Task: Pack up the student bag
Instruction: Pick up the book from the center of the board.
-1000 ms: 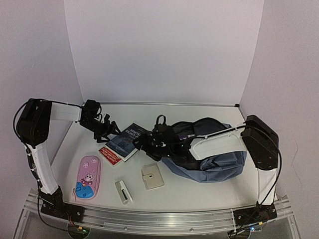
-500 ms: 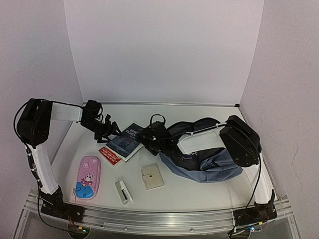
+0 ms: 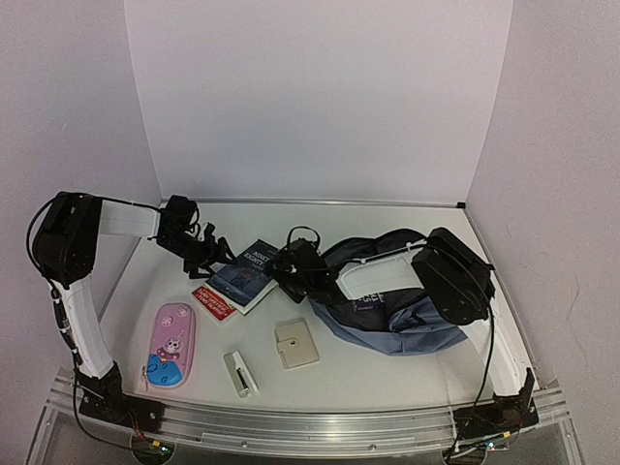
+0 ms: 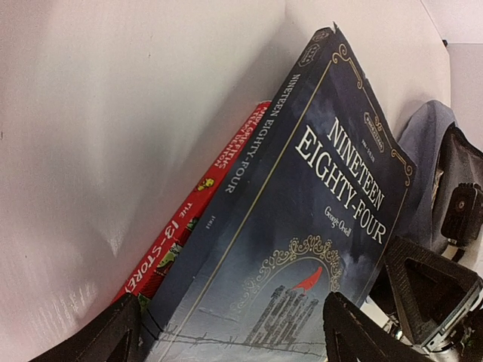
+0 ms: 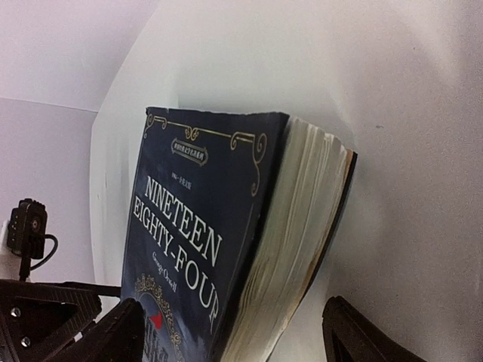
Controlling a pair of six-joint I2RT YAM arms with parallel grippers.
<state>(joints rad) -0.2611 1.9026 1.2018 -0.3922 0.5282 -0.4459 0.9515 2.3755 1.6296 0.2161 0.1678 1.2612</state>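
White table (image 3: 387, 380), pale lilac walls. On it, soft slate-blue fabric backpack (image 3: 407, 327) lies right of centre, under the right arm. The dark-blue paperback book (image 3: 247, 274), red book (image 3: 213, 302) and pink pencil case (image 3: 171, 344) are all outside it, so packing looks unstarted. The left gripper (image 3: 215, 254) and right gripper (image 3: 281, 274) are both spread wide, flanking the paperback and clamping nothing.

Your top camera looks down from above and behind the arm bases (image 3: 102, 392), taking in the whole table (image 3: 387, 373). Both wrist cameras sit low, very close to the dark-blue book (image 4: 302, 226), facing it from opposite sides. Left wrist and top views also share the student bag (image 4: 423, 151) at its edge.
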